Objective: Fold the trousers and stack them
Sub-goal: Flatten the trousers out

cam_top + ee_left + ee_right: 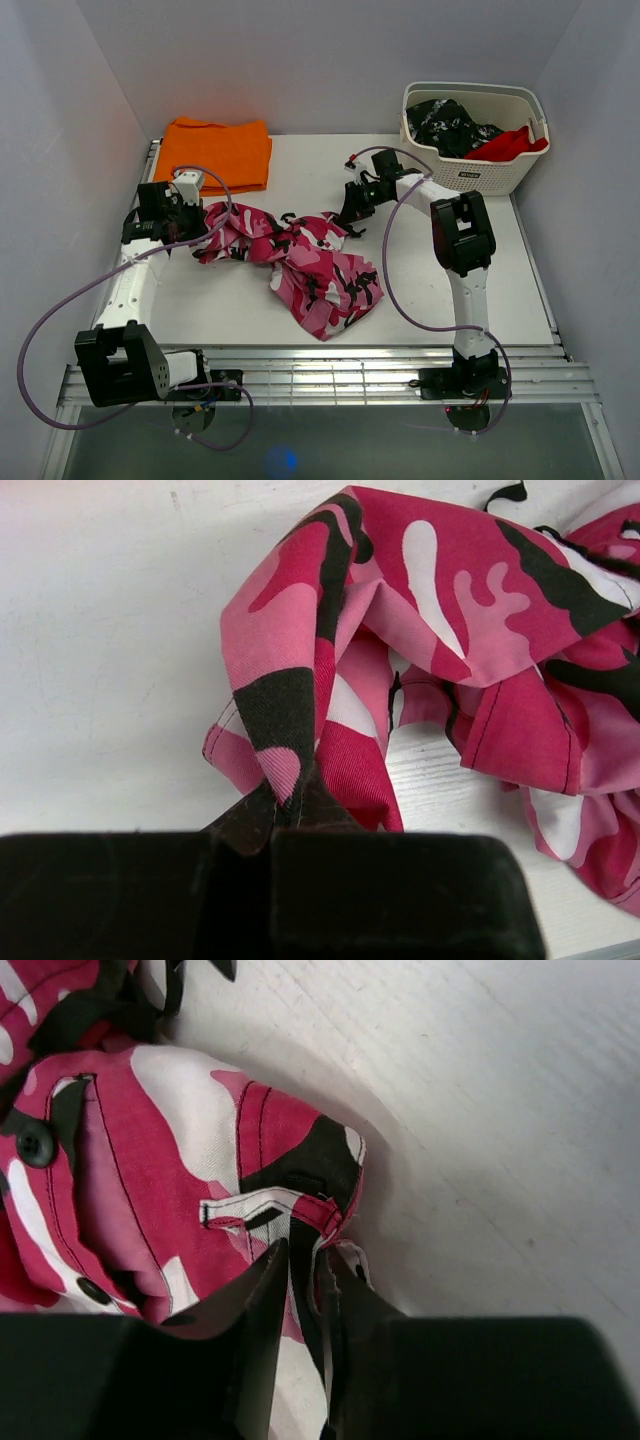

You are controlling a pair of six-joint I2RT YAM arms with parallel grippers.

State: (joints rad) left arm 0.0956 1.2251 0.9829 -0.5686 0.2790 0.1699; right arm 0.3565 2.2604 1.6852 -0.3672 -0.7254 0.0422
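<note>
Left gripper (285, 815) pinches tight and right gripper (300, 1278) is still closing, each on a thin edge of the bunched trousers (310, 265). If pulled apart, either slight hold could slip free.

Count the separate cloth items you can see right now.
4: the trousers mid-table; an orange cloth at far left; a speckled garment and a red garment in the basket, which may hide more.
</note>
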